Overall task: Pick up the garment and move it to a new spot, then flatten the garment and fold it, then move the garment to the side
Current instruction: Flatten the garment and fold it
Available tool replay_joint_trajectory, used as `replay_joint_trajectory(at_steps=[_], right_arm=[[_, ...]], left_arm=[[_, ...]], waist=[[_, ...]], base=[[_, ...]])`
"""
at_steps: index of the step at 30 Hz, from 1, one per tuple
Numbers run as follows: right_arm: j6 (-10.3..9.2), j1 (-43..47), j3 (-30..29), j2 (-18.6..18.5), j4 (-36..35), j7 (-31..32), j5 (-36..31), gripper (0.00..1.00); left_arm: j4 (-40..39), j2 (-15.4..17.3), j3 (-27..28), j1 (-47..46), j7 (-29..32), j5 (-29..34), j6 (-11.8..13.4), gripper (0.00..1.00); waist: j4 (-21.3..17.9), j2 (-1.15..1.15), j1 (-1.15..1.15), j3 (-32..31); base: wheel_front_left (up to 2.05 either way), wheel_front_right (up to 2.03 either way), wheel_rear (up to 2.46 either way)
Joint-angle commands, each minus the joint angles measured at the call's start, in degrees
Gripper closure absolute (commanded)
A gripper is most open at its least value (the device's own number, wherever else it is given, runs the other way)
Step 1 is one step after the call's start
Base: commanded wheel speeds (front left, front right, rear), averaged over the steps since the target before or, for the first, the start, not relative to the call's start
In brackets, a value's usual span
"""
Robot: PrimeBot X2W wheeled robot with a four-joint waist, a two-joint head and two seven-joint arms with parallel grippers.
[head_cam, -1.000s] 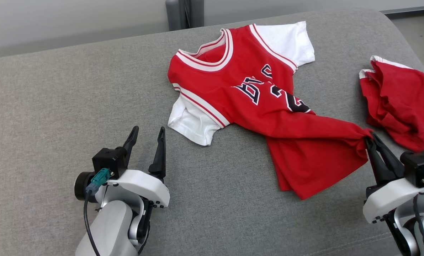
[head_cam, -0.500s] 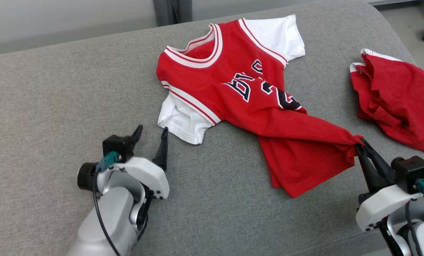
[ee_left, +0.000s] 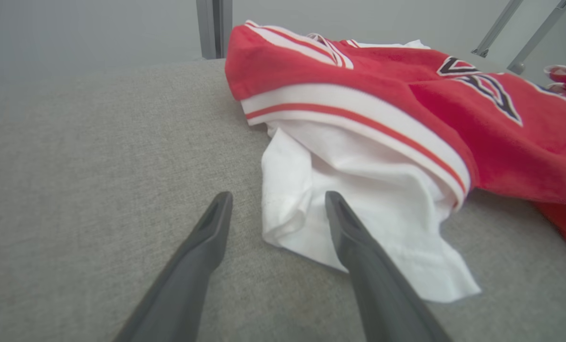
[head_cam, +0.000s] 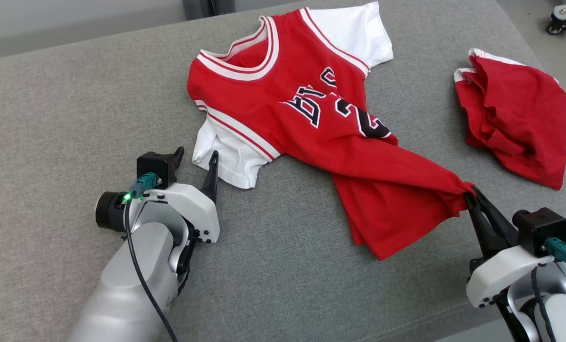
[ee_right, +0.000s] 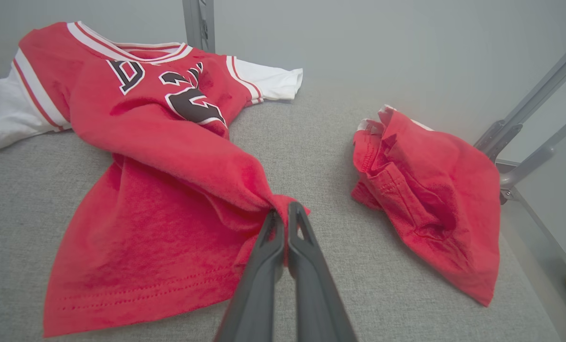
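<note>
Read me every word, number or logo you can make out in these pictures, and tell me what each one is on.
"B": the first letter of the chest lettering on the red jersey. The letters after it are creased and cannot be read for sure.
"2": the first digit of the number below that lettering. The next digit is lost in a fold.
No text is visible on the other red garment.

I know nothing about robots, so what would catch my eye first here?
A bright red basketball jersey with white sleeves sprawls across the grey cushion, twisted at its lower end. There the right gripper has its fingers shut on a bunched hem corner, while the left gripper sits open at the edge of a white sleeve. A second red garment lies crumpled at the far right.
</note>
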Motion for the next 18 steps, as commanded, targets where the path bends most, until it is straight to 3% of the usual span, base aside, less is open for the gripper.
replay_joint_trajectory(at_steps=[1,13,18], right_arm=[[0.00,-0.52,-0.17,-0.05,0.32,-0.58,0.45,1.00],[0.00,-1.02,-0.31,0.04,1.65,-0.72,0.23,1.00],[0.00,-1.06,-0.84,-0.74,1.69,-0.96,0.30,1.00]], left_arm=[[0.69,0.33,-0.53,-1.29,-0.53,-0.59,-0.29,1.00],[0.69,0.32,-1.66,-2.48,-1.44,-2.44,-0.10,1.00],[-4.11,0.41,1.66,-0.59,-1.46,-2.67,0.67,1.00]], waist=[[0.12,0.00,0.00,0.18],[1.83,0.00,0.00,-0.27],[3.02,0.00,0.00,-1.67]], base=[[0.00,0.00,0.00],[0.00,0.00,0.00],[0.00,0.00,0.00]])
